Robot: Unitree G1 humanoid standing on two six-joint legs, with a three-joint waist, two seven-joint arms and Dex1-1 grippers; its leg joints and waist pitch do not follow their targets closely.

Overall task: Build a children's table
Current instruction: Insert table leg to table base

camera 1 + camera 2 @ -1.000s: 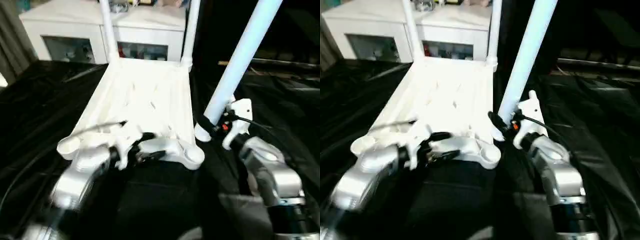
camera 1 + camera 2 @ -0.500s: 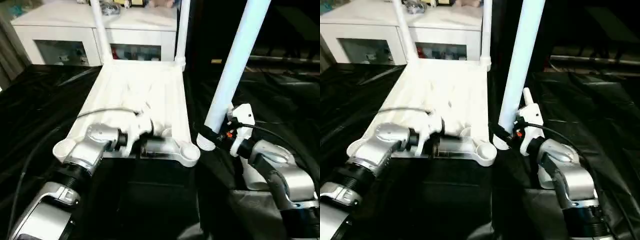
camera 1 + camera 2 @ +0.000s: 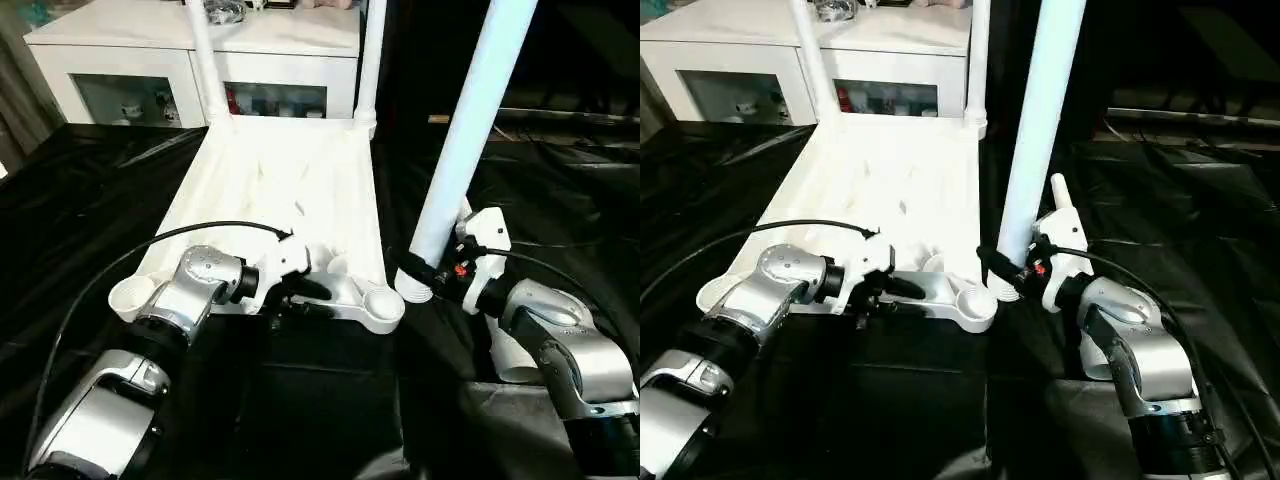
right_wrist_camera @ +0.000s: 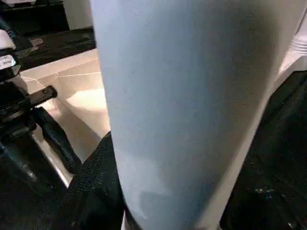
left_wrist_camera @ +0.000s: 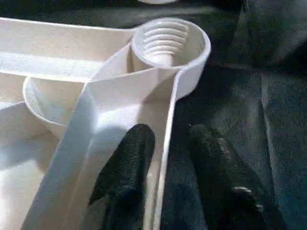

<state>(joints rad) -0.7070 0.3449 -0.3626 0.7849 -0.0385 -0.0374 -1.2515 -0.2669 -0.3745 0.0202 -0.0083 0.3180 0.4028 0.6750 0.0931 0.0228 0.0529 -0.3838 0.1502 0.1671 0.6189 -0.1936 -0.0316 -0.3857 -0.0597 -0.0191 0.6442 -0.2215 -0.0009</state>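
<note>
The white tabletop (image 3: 290,180) lies upside down on black cloth, ribs up. Two white legs (image 3: 205,60) (image 3: 372,60) stand in its far corner sockets. My left gripper (image 3: 305,298) sits at the near rim, open. One finger (image 5: 129,167) is inside the rim wall and the other outside, with a slim gap to it. The threaded near-right socket (image 5: 168,43) is just beyond them. My right gripper (image 3: 425,275) is shut on a third leg (image 3: 470,130), held upright and leaning slightly. Its lower end hangs just right of that near-right socket (image 3: 381,300).
A white glass-door cabinet (image 3: 130,90) stands behind the tabletop. Black cloth (image 3: 80,200) covers the surface all around. A black cable (image 3: 200,228) arcs from my left wrist over the near-left socket (image 3: 130,293). Dark gear lies at the back right (image 3: 560,120).
My left gripper has slid right along the near rim, and its jaws have narrowed around the rim wall. The right gripper still holds the leg beside the near-right socket. The camera has shifted.
</note>
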